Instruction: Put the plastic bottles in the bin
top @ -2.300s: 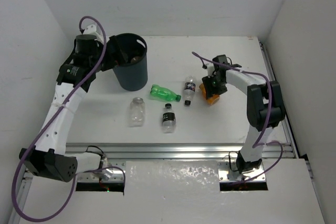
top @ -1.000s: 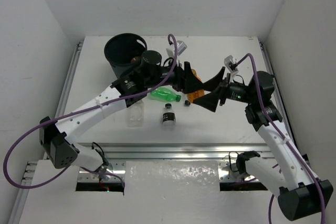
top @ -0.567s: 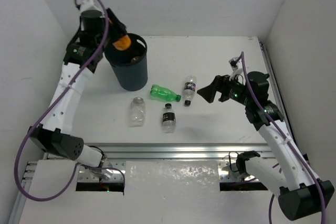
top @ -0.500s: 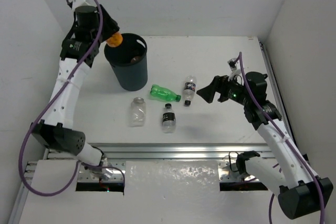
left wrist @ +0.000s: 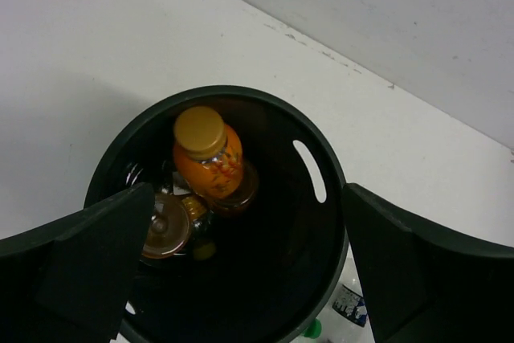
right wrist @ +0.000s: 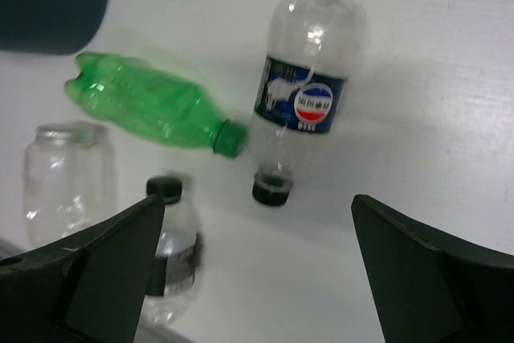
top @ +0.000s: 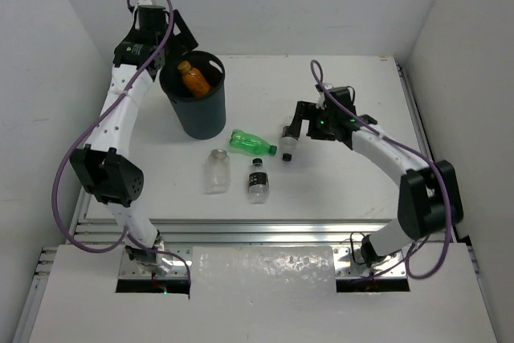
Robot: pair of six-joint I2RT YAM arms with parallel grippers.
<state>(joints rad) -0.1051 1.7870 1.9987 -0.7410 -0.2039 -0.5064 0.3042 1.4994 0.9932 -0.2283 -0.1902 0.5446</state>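
Note:
The dark bin [top: 207, 112] stands at the back left. An orange bottle [top: 193, 78] lies free in its mouth, and in the left wrist view this orange bottle [left wrist: 207, 154] sits over other bottles [left wrist: 165, 226] inside the bin [left wrist: 277, 230]. My left gripper [top: 170, 42] hangs open above the rim, holding nothing. On the table lie a green bottle [top: 251, 143], a clear bottle with a blue label [top: 289, 140], a black-capped bottle [top: 257, 180] and a plain clear one [top: 215, 170]. My right gripper [top: 299, 123] is open over the blue-label bottle [right wrist: 309, 90], empty.
In the right wrist view the green bottle [right wrist: 148, 102] points its cap at the blue-label bottle's neck, with the black-capped bottle [right wrist: 165, 238] and the clear one [right wrist: 64, 174] nearer. White walls close in the table on three sides. A metal rail runs along the near edge.
My left gripper carried the orange bottle to the bin and opened, and the bottle now lies in the bin. My right arm swung left from the right side to over the blue-label bottle.

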